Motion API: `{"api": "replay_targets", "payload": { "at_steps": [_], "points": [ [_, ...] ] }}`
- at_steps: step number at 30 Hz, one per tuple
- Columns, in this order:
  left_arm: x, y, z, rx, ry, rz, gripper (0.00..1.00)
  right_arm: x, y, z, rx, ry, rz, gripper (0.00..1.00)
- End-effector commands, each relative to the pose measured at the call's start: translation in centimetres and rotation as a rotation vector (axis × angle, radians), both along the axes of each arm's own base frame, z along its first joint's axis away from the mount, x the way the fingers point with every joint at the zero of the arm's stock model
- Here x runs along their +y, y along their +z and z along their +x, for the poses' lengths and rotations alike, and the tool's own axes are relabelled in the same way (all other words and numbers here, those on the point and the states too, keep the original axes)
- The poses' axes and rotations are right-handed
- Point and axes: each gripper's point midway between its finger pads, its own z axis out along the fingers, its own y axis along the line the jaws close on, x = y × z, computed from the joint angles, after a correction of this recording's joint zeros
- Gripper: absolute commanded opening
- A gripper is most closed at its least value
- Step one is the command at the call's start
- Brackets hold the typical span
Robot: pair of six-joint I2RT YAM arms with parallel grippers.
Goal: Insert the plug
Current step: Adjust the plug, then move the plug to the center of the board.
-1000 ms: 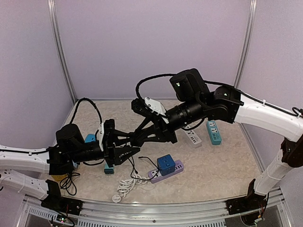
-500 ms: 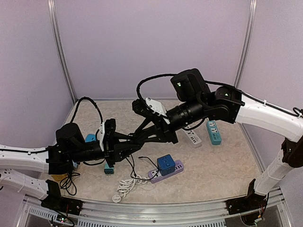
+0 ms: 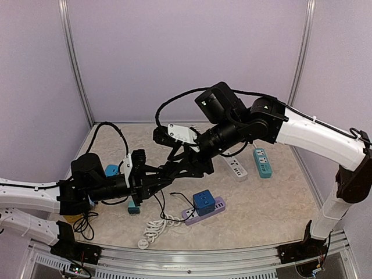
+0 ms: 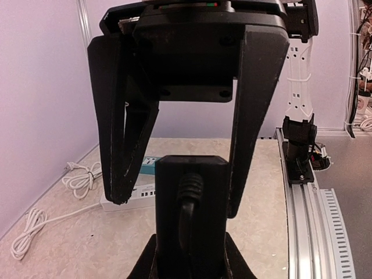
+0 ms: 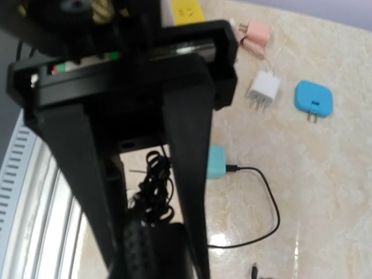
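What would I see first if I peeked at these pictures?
In mid-air near the middle, the left fingers pinch a black plug, while the right fingers stand spread open around it. Down in front of them, a bright blue cube sits on a purple power strip.

Matt black plastic plug (image 4: 170, 203), glossy speckled stone-look table (image 4: 75, 250)

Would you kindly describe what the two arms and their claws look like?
The left arm and right arm have white shells on their long links, black joints and a black cable looping over each wrist. The left claw and right claw are matte black with two long tapered fingers.
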Motion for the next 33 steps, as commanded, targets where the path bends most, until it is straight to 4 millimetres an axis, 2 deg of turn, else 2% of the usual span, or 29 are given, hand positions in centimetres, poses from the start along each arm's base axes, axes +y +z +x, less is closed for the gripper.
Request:
{"api": "replay_targets", "payload": {
  "at_steps": [1, 4, 5, 6, 9, 10, 12, 13, 14, 15, 16, 17, 18, 20, 22, 24, 26, 27, 28, 30, 31, 33],
  "points": [
    [-0.1, -0.6, -0.7, -0.027, -0.029, 0.019, 0.0, 0.7, -0.8, -0.2, -0.021, 0.011, -0.062, 0.5],
    [0.0, -0.9, -0.6, -0.025, -0.028, 0.026, 0.0, 1.0, -0.3, -0.5, -0.015, 0.029, -0.049, 0.4],
    [0.0, -1.0, -0.6, -0.024, -0.027, 0.031, 0.0, 1.0, -0.2, -0.5, -0.013, 0.033, -0.046, 0.34],
    [0.1, -1.1, -0.6, -0.024, -0.026, 0.034, 0.0, 1.1, -0.2, -0.5, -0.012, 0.033, -0.044, 0.22],
    [0.2, -1.4, -0.5, -0.022, -0.021, 0.039, 0.0, 1.1, -0.2, -0.7, -0.001, 0.036, -0.046, 0.04],
    [0.3, -1.5, -0.5, -0.024, -0.019, 0.043, 0.0, 1.0, -0.2, -0.7, 0.002, 0.033, -0.047, 0.0],
    [0.4, -1.9, -0.4, -0.032, -0.011, 0.055, 0.0, 1.0, -0.1, -0.5, 0.001, 0.013, -0.047, 0.0],
    [0.5, -2.3, -0.3, -0.041, -0.004, 0.068, 0.02, 1.0, 0.0, 0.0, -0.009, -0.01, -0.045, 0.0],
    [0.7, -2.8, -0.2, -0.051, 0.005, 0.083, 0.2, 0.9, 0.1, 0.7, -0.024, -0.041, -0.046, 0.0],
    [1.0, -3.1, 0.0, -0.069, 0.023, 0.092, 0.49, 0.8, 0.0, 1.7, -0.038, -0.078, -0.052, 0.0],
    [1.2, -3.4, 0.3, -0.085, 0.044, 0.104, 0.74, 0.7, 0.2, 3.0, -0.048, -0.124, -0.054, 0.0],
    [1.6, -3.4, 0.6, -0.108, 0.064, 0.11, 0.91, 0.6, 0.2, 4.5, -0.056, -0.175, -0.061, 0.0],
    [1.9, -3.4, 0.8, -0.13, 0.086, 0.117, 0.98, 0.4, 0.6, 6.5, -0.066, -0.232, -0.06, 0.0],
    [2.7, -2.8, 1.4, -0.177, 0.135, 0.119, 0.99, 0.2, 2.3, 10.8, -0.108, -0.372, -0.043, 0.0],
    [3.4, -2.2, 1.9, -0.223, 0.179, 0.128, 0.99, -0.5, 4.8, 15.4, -0.183, -0.525, -0.013, 0.0],
    [4.2, -1.9, 2.4, -0.25, 0.221, 0.139, 0.99, -1.9, 8.2, 19.6, -0.268, -0.674, 0.051, 0.0],
    [5.1, -1.4, 2.9, -0.264, 0.261, 0.143, 0.99, -4.1, 11.4, 23.4, -0.319, -0.828, 0.142, 0.0],
    [5.4, -1.5, 3.0, -0.264, 0.268, 0.144, 0.99, -5.2, 12.7, 24.7, -0.329, -0.884, 0.194, 0.0],
    [5.7, -1.7, 3.0, -0.258, 0.268, 0.149, 0.99, -6.2, 13.8, 25.8, -0.336, -0.923, 0.24, 0.0],
    [6.1, -2.1, 2.8, -0.248, 0.26, 0.147, 0.99, -6.9, 14.5, 26.5, -0.361, -0.935, 0.281, 0.0],
    [6.3, -2.3, 2.7, -0.241, 0.252, 0.147, 0.99, -6.8, 14.2, 26.5, -0.364, -0.928, 0.281, 0.0],
    [6.4, -3.3, 2.0, -0.226, 0.215, 0.163, 0.99, -6.1, 12.0, 26.2, -0.321, -0.892, 0.24, 0.0]
  ]
}}
